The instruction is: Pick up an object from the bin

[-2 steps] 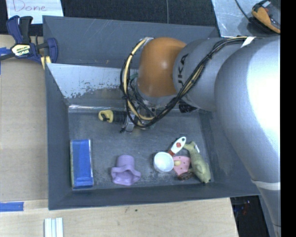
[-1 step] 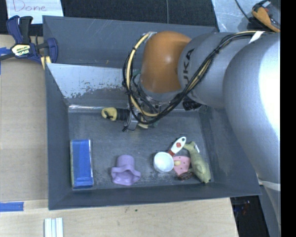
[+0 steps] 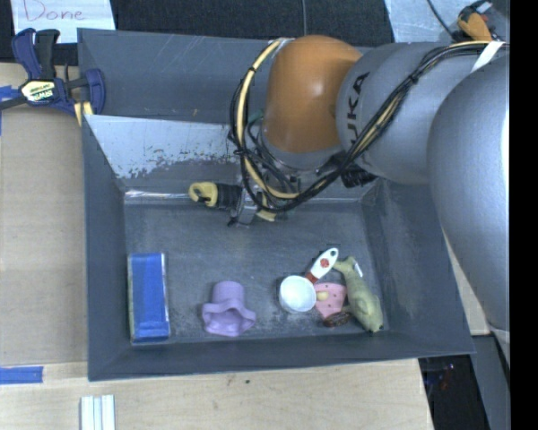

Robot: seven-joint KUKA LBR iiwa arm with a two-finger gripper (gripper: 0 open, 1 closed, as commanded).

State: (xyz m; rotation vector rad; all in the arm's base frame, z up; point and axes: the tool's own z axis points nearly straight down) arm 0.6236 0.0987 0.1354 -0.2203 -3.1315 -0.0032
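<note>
Over the far side of the grey bin (image 3: 103, 267) we note the arm (image 3: 448, 106) reaching in from the right, its orange wrist cover (image 3: 309, 92) above the gripper (image 3: 242, 209). Claw released or clenched: we cannot tell. Near left, a blue rectangular block (image 3: 149, 296). Near right, a small heap: olive-green piece (image 3: 365, 303), pink figure (image 3: 331, 301), white cup (image 3: 297, 294). Between block and heap, a purple toy (image 3: 226, 310). Just left of the gripper, by the far wall, the yellow tip of its own black finger.

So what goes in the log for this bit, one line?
gripper: by back wall of bin | blue block, purple toy: front, untouched
</note>
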